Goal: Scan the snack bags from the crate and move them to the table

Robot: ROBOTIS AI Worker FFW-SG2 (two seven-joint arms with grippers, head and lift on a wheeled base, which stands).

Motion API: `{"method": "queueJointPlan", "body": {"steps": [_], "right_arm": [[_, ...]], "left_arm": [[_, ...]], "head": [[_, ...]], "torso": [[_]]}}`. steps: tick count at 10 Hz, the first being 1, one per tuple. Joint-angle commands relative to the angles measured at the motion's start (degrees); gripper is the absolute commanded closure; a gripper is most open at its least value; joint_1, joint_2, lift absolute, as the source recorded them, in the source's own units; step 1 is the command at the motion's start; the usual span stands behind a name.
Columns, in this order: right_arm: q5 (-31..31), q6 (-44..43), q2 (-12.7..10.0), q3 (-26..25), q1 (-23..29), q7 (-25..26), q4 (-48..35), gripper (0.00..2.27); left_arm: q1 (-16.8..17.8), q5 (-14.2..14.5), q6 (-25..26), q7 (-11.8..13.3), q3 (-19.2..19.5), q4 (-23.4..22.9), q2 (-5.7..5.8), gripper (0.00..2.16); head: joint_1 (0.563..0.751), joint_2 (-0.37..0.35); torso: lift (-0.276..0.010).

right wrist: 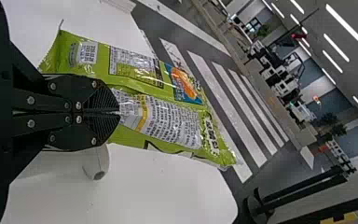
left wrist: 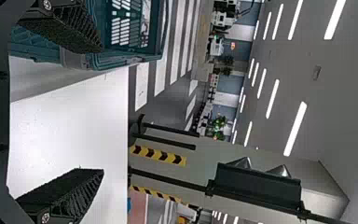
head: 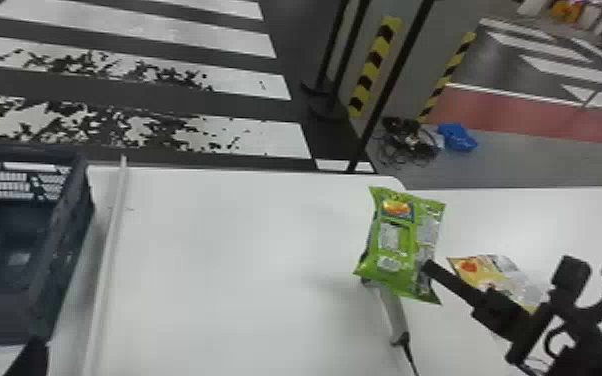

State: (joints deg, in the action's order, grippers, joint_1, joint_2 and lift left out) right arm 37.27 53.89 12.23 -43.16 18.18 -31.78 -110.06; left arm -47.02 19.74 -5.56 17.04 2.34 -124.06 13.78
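My right gripper (head: pixel 430 267) is at the right of the head view, shut on the lower right part of a green snack bag (head: pixel 400 240) held above the table (head: pixel 225 260). The right gripper (right wrist: pixel 119 112) pinches the green bag (right wrist: pixel 168 116) between its closed fingers in the right wrist view. Partly behind the bag lies a white scanner (head: pixel 392 312) with a dark cable. A yellow and white snack bag (head: pixel 497 280) rests on the right table, partly behind the arm. The left gripper (left wrist: pixel 100 109) stands wide open and empty; the crate (left wrist: pixel 135 58) shows past one finger.
The dark crate (head: pixel 65 225) stands at the left, with a raised white strip (head: pixel 110 250) along the table beside it. A second white table surface (head: pixel 565 220) adjoins at the right. Black poles (head: pixel 390 95) rise beyond the tables.
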Motion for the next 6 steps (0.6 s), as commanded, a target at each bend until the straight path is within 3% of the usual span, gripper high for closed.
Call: {"method": "queueJointPlan", "body": {"steps": [1, 6], "right_arm": [[-2.6, -1.9, 1.3, -0.8, -4.4, 1.9, 5.0, 2.25], [-11.9, -19.6, 6.4, 3.2, -14.3, 17.9, 18.6, 2.25]], "left_arm": [[-0.3, 0.1, -0.1, 0.0, 0.3, 0.0, 0.11, 0.08], [-1.3, 0.3, 0.1, 0.3, 1.7, -0.5, 0.73, 0.08]], "head": [[0.695, -0.35], [0.695, -0.35]], "torso": [[-0.095], [-0.095]]}}
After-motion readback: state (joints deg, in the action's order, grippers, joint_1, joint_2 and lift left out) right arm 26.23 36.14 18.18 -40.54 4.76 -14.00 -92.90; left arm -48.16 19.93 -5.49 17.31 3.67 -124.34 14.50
